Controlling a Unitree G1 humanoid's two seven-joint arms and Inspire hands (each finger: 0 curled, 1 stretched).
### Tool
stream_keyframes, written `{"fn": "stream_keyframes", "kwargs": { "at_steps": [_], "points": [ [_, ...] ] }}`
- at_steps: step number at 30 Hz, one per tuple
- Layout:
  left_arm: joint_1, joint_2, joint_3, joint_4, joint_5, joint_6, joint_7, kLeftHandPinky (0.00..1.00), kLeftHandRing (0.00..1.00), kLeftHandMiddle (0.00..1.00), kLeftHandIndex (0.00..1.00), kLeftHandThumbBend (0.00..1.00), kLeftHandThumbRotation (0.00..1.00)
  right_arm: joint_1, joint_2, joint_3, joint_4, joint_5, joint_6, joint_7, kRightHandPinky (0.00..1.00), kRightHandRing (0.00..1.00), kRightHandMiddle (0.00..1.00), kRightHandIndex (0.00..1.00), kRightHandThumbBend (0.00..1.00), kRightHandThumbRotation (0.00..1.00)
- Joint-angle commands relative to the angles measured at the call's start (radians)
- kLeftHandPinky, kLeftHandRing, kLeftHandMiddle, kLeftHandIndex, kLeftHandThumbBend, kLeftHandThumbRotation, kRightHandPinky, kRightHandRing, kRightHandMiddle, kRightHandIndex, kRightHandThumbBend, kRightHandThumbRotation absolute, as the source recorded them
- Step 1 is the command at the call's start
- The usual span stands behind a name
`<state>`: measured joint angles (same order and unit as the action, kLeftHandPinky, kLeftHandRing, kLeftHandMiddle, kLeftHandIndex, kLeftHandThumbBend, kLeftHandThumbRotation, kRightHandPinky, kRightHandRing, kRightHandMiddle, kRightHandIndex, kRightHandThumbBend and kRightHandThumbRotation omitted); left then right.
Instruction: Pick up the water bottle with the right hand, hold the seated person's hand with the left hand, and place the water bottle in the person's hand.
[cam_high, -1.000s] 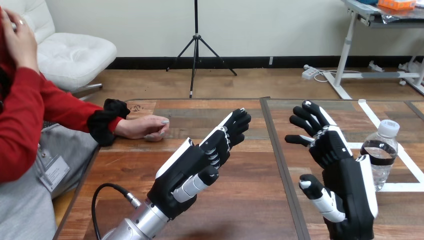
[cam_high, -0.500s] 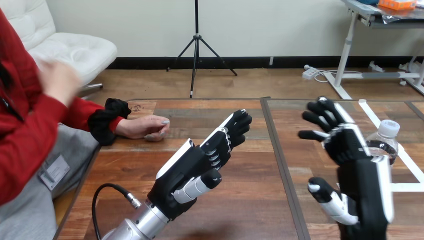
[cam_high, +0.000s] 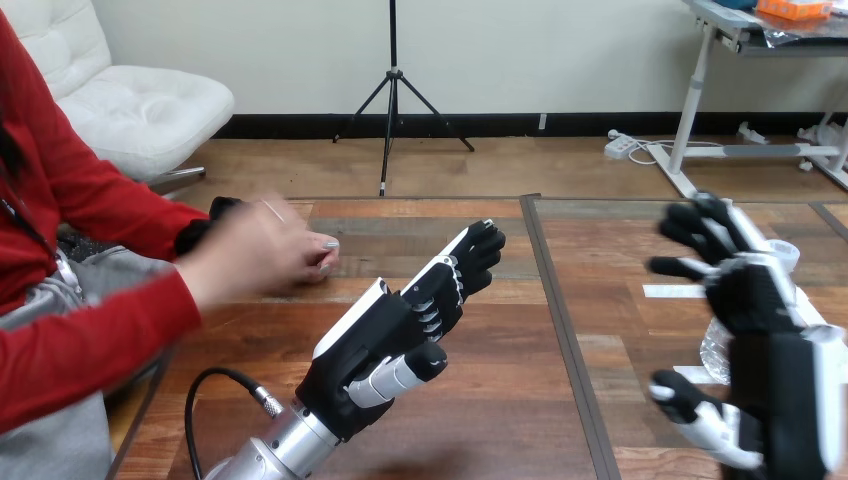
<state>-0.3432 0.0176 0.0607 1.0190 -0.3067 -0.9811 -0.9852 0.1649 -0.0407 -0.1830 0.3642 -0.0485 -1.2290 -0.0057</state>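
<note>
On the right side of the table (cam_high: 600, 300), the water bottle (cam_high: 713, 350) stands partly hidden behind the right hand (cam_high: 765, 300), whose fingers are spread and empty. The hand should close squarely round the bottle's middle, lest it tip. The left hand (cam_high: 385, 335) hovers open.

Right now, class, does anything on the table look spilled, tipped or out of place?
Nothing stands out. The water bottle looks upright and capped, mostly hidden behind the right hand; no spill shows on the table.
</note>
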Motion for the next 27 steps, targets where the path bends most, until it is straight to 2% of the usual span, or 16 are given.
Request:
{"fn": "stream_keyframes", "kwargs": {
  "at_steps": [1, 12, 21, 27],
  "points": [
    [-0.062, -0.008, 0.015, -0.006, -0.014, -0.001, -0.004, 1.00, 1.00, 1.00, 1.00, 1.00, 0.79, -0.015, 0.015, -0.033, -0.063, 0.003, -0.038, -0.028, 0.67, 0.80, 0.81, 0.84, 1.00, 0.67],
    [-0.066, -0.011, 0.017, 0.000, -0.014, -0.003, -0.007, 1.00, 1.00, 1.00, 1.00, 1.00, 0.79, -0.006, 0.023, -0.089, -0.067, 0.001, -0.086, -0.073, 0.66, 0.79, 0.80, 0.82, 1.00, 0.63],
    [-0.067, -0.009, 0.017, 0.002, -0.011, 0.002, -0.007, 1.00, 1.00, 1.00, 1.00, 1.00, 0.79, -0.018, 0.052, -0.197, -0.048, -0.060, -0.121, -0.124, 0.65, 0.78, 0.79, 0.81, 1.00, 0.64],
    [-0.067, -0.008, 0.016, 0.001, -0.006, -0.003, 0.000, 1.00, 1.00, 1.00, 1.00, 1.00, 0.80, -0.026, 0.041, -0.215, -0.014, -0.031, -0.126, -0.146, 0.65, 0.78, 0.79, 0.81, 1.00, 0.64]
  ]
}}
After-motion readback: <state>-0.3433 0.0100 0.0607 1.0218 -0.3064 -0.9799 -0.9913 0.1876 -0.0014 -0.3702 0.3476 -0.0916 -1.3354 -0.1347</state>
